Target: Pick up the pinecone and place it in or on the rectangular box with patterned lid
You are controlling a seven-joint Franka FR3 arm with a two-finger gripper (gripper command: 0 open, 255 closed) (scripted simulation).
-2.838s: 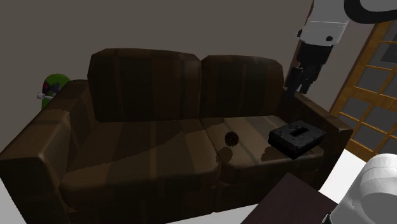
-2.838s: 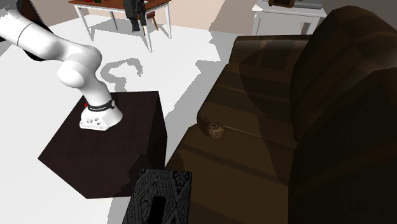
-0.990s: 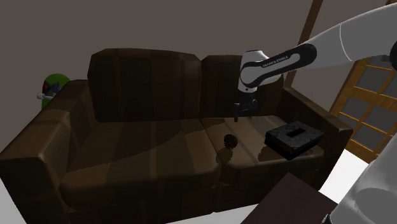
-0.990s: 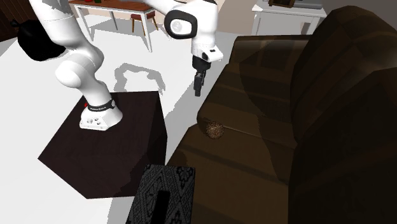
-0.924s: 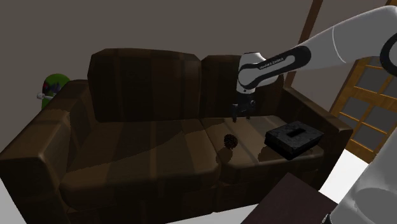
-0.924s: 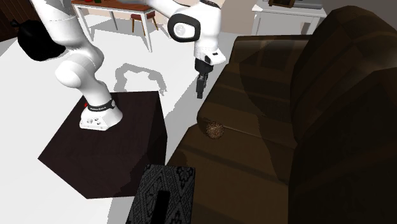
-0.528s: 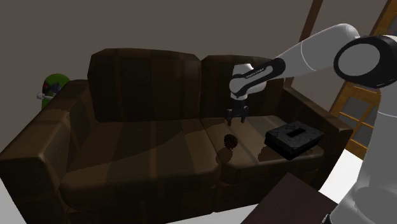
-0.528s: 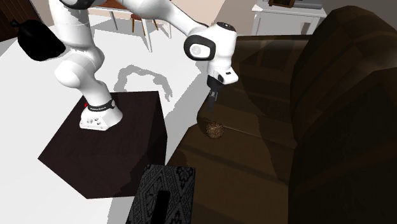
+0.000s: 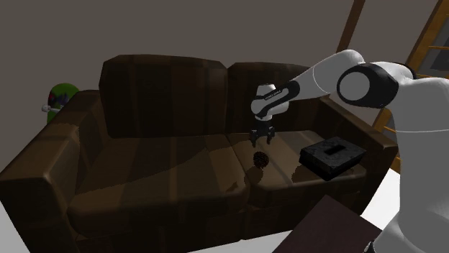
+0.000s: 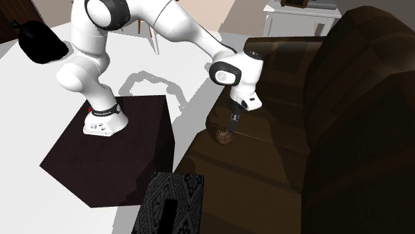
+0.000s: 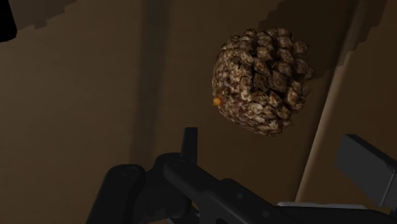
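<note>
Pinecone, brown and scaly, lies on a dark brown sofa, close to the seam between the two seat cushions.

In the shoulder view, from left to right:
- A green toy sits beyond the sofa's arm.
- The long seat comes next.
- The pinecone lies with the black gripper just above it.
- The dark box with a patterned lid sits on the same cushion, well apart from the pinecone.

The white arm reaches in from that view's right.

In the wrist view the fingers stand apart, open. The pinecone lies ahead of them, untouched.

The step in hand looks like the last descent to grasp. To do it well, the gripper should come straight down until the fingers sit on either side of the pinecone's widest part. It should be centred so neither finger nudges the cone first, since a rounded cone on a soft cushion may roll. The fingers should then close gently and lift the cone clear of the cushion before carrying it toward the box.
</note>
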